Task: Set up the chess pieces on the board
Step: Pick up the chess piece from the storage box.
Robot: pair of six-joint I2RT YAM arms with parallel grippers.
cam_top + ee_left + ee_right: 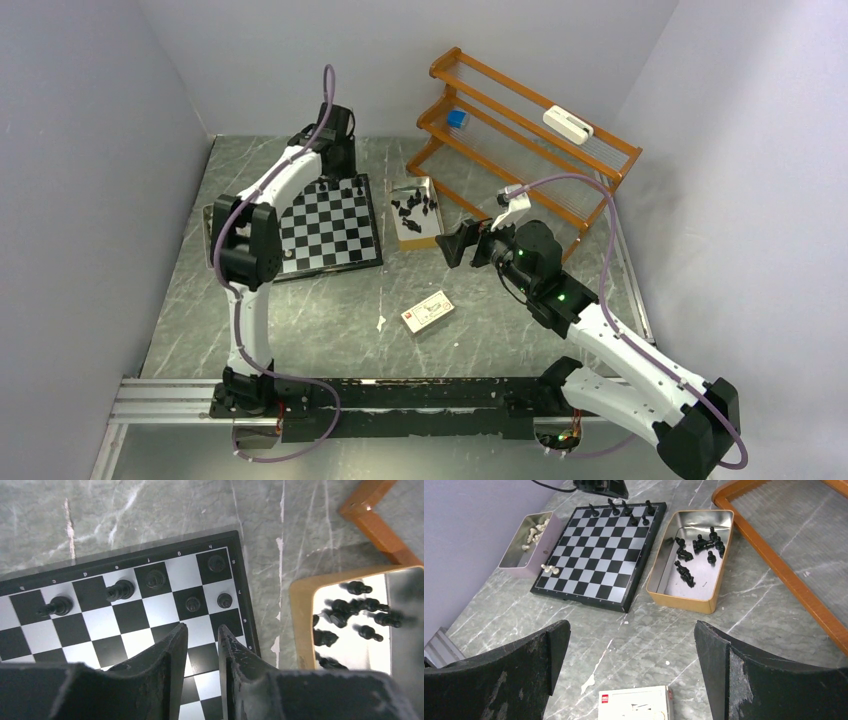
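Observation:
The board (330,228) lies at the left of the table, also seen as the board (599,555) in the right wrist view. Several black chess pieces (155,579) stand on its far rows, and two pale pieces (551,570) stand at its left edge. More black pieces (696,545) lie loose in a tan box (417,235). My left gripper (200,630) hovers over the board's far right corner, jaws a little apart with nothing between them. My right gripper (631,630) stands wide open above bare table, right of the tan box, holding nothing.
A pale box (524,555) with white pieces sits against the board's left side. A small white card box (427,311) lies on the table in front of the right gripper. An orange wooden rack (530,140) stands at the back right. Walls close in on both sides.

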